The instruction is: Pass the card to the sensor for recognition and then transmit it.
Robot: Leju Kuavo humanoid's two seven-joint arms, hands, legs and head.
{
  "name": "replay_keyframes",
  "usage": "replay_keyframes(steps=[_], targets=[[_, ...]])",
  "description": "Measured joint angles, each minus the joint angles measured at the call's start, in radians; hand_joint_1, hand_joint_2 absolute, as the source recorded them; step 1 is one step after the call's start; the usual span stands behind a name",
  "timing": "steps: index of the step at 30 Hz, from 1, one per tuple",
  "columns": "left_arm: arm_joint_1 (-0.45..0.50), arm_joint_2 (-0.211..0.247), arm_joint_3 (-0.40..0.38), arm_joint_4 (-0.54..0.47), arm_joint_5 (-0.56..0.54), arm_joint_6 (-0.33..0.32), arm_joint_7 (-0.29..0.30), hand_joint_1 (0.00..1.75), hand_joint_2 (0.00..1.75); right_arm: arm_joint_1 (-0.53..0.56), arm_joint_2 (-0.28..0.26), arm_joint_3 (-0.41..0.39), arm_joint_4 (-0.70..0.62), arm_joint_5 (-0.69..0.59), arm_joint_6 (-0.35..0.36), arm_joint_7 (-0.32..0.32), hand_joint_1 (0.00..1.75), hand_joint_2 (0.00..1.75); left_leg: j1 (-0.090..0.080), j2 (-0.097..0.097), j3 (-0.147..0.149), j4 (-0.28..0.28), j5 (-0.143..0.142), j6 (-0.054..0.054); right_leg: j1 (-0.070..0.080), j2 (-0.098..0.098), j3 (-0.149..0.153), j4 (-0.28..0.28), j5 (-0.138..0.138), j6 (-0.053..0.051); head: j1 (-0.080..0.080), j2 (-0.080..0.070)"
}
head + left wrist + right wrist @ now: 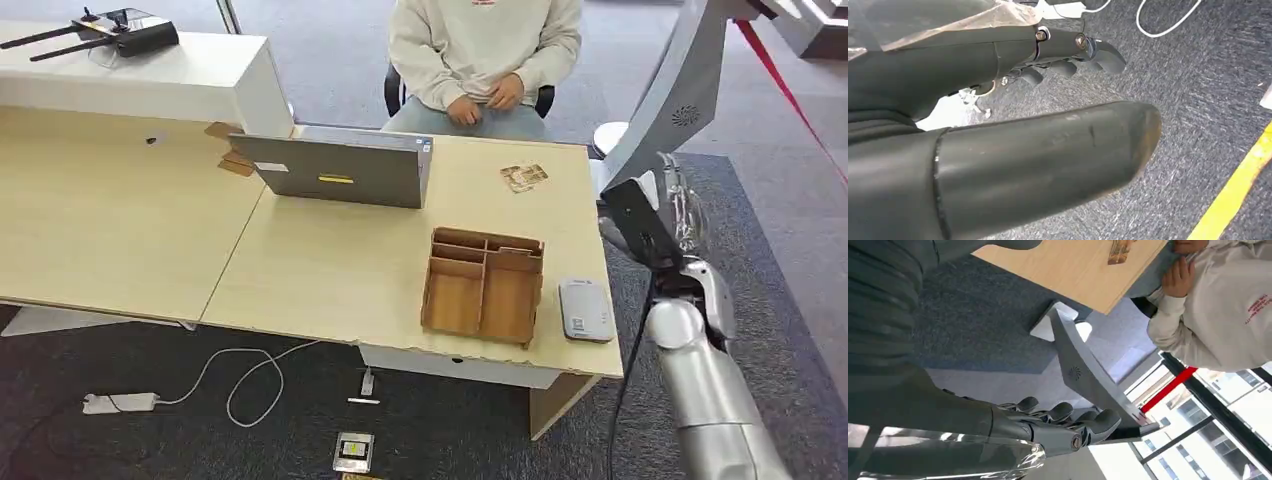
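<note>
Silver forearm rising at the 5 o'clock corner of the head view, the right hand (pixel 668 215) hangs off the table's right edge; in the right wrist view its dark fingers (pixel 1063 412) are loosely curled and spread, holding nothing. The left hand (pixel 1068 55) hangs over grey carpet (pixel 1198 90), fingers gently bent and apparently empty, though the thumb hides part of the palm. On the wooden table (pixel 330 270), the card (pixel 524 177) lies at 1 o'clock from the wooden tray (pixel 484 285), near the seated person (pixel 485 50). A grey sensor (pixel 586 309) sits just beside the tray at 3 o'clock. A laptop (pixel 340 170) stands at the tray's 10 o'clock.
</note>
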State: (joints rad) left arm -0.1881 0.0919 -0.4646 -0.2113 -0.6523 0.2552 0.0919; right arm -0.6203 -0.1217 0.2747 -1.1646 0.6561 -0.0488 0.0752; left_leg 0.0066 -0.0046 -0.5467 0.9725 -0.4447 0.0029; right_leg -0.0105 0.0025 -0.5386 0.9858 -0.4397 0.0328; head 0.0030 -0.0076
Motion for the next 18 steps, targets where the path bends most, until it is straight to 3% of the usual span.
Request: replay_keyframes(steps=[8,18], targets=[[-0.003,0.0,0.0,0.0,0.0,-0.002,0.0,0.0,0.0,0.011,0.002,0.003,-0.042,0.003,0.012,-0.002,0.0,1.75,0.0,0.0,0.0,0.0,0.0,0.0,0.0,0.0,0.0,0.0,0.0,0.0,0.0,0.0],[-0.017,-0.005,0.0,0.0,-0.027,-0.011,0.01,0.0,0.0,-0.036,0.032,0.011,0.03,0.04,0.009,-0.082,0.0,1.75,0.0,0.0,0.0,0.0,0.0,0.0,0.0,0.0,0.0,0.0,0.0,0.0,0.0,0.0]])
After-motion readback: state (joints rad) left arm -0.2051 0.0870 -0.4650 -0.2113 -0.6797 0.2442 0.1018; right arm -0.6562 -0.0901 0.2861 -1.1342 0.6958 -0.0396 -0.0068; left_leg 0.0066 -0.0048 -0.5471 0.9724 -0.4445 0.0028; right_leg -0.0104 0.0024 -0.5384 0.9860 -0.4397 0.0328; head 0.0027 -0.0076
